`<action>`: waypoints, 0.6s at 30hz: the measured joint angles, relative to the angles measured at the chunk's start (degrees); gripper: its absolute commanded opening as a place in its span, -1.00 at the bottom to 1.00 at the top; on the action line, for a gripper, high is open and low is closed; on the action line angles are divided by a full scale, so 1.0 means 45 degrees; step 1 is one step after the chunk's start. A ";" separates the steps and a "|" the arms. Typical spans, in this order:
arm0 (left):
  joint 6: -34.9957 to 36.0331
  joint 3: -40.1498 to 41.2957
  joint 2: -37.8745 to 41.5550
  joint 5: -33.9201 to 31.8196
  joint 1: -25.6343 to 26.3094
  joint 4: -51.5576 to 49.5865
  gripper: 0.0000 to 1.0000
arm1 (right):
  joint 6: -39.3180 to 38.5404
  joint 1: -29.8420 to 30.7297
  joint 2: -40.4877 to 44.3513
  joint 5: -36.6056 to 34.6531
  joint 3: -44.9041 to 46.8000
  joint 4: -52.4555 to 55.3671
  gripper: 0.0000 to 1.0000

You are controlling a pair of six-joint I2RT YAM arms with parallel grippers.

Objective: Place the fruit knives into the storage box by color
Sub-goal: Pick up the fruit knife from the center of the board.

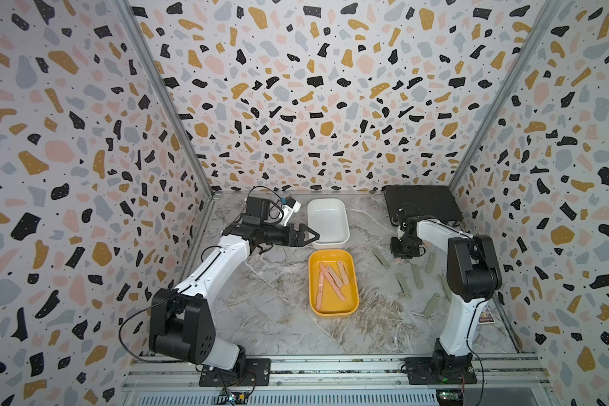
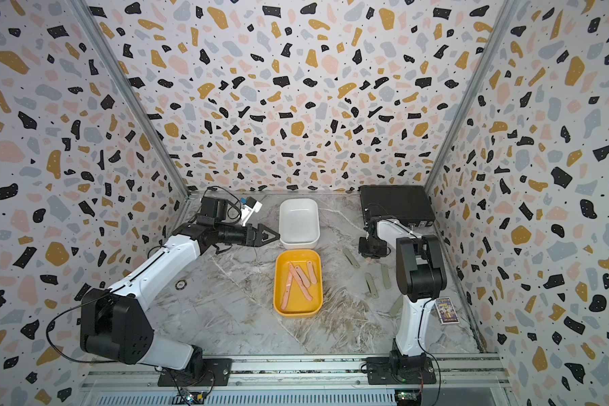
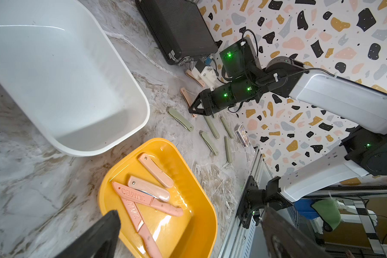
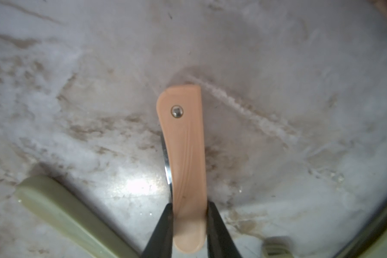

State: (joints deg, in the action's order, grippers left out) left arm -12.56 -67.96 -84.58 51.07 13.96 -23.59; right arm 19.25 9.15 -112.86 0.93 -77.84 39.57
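While sorting by colour, grips a pink knife [image 4: 183, 156] in the right end effector [image 4: 190, 203], right of the pinks' yellow tray [image 1: 312, 281]; holds the left end effector [image 1: 312, 234] open beyond it.

With twelve o'clock away from the base rail [image 3: 232, 232], four pink fruit knives [image 3: 143, 197] lie in the yellow tray [image 3: 207, 207], the white tub [image 3: 130, 89] at its twelve, green fruit knives [image 3: 180, 119] at three, the right gripper [image 3: 191, 110] at two pinching another.
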 measured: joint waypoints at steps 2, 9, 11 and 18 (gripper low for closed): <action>0.0034 -0.0005 0.0000 -0.0049 -0.0005 -0.0102 0.98 | 0.0000 0.0015 0.0053 0.0063 0.0019 0.0325 -0.53; 0.0228 -0.0073 0.0000 -0.0238 -0.0005 -0.0423 0.98 | 0.0000 0.0233 0.0622 0.0282 0.0019 0.1107 -0.54; 0.0272 -0.0073 0.0000 -0.0262 -0.0005 -0.0471 0.98 | -0.0005 0.0316 0.0845 0.0306 0.0019 0.1229 -0.55; 0.0321 -0.0112 0.0000 -0.0393 -0.0092 -0.0675 0.98 | -0.0005 0.0811 0.1399 0.0330 0.0019 0.1627 -0.55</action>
State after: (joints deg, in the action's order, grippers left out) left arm -11.11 -68.47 -84.58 49.30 13.54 -26.63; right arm 19.22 12.80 -106.56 2.42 -77.76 46.89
